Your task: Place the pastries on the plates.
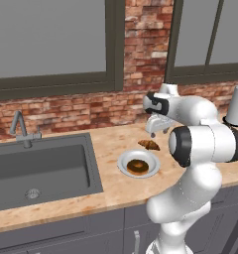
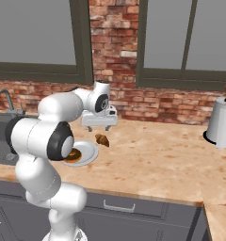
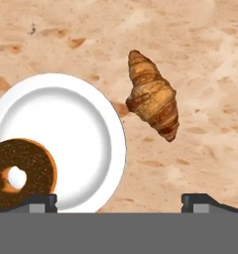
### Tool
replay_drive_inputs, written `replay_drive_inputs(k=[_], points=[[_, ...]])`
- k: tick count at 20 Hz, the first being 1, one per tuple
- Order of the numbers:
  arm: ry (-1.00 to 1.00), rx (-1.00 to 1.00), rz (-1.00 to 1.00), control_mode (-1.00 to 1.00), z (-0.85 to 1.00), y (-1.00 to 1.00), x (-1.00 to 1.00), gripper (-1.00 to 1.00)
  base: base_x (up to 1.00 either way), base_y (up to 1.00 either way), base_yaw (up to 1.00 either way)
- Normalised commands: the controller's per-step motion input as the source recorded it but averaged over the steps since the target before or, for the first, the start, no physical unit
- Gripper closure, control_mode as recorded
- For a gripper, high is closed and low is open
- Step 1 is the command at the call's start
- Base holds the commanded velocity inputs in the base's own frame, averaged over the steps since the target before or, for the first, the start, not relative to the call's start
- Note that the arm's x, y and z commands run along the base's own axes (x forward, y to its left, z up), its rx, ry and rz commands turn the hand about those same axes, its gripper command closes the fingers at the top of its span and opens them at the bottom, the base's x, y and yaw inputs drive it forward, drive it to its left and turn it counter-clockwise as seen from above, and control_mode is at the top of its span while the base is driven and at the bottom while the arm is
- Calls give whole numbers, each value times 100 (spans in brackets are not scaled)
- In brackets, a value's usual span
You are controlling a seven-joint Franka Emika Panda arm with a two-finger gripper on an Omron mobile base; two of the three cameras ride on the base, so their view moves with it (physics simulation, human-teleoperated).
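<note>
A white plate [image 1: 151, 159] [image 2: 89, 149] lies on the counter with a dark-glazed ring doughnut [image 1: 137, 166] [image 2: 73, 155] on it. In the hand view the doughnut [image 3: 23, 173] sits at the lower left of the plate [image 3: 81, 119]. A golden-brown croissant [image 1: 149, 145] [image 2: 102, 140] [image 3: 153, 96] rests on the bare counter just beside the plate's rim, apart from it. My gripper [image 1: 157, 132] [image 2: 99, 127] [image 3: 122, 203] hovers above the croissant and the plate's edge, open, with nothing between its fingertips [image 3: 204, 201].
A dark sink [image 1: 41, 168] with a faucet [image 1: 22, 130] lies to the left of the plate. A white paper-towel roll [image 2: 221, 123] stands at the far right. The brick wall runs behind the beige counter [image 2: 157, 155].
</note>
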Motion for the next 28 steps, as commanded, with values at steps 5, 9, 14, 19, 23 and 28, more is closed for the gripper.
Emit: replay_drive_inputs(k=[5,9,14,19,23,28], points=[[0,0,6,-100,-15,0,2,-100,0,0,0],[0,0,5,-100,-32,0,10,-100,0,0,0],[0,0,5,-100,-29,0,13,-100,0,0,0],[-1,0,3,-100,-15,0,10,-100,0,0,0],[-5,0,1,-100,-8,0,15,-100,0,0,0],[-5,-2,1,-100,-17,1,11,-100,0,0,0]])
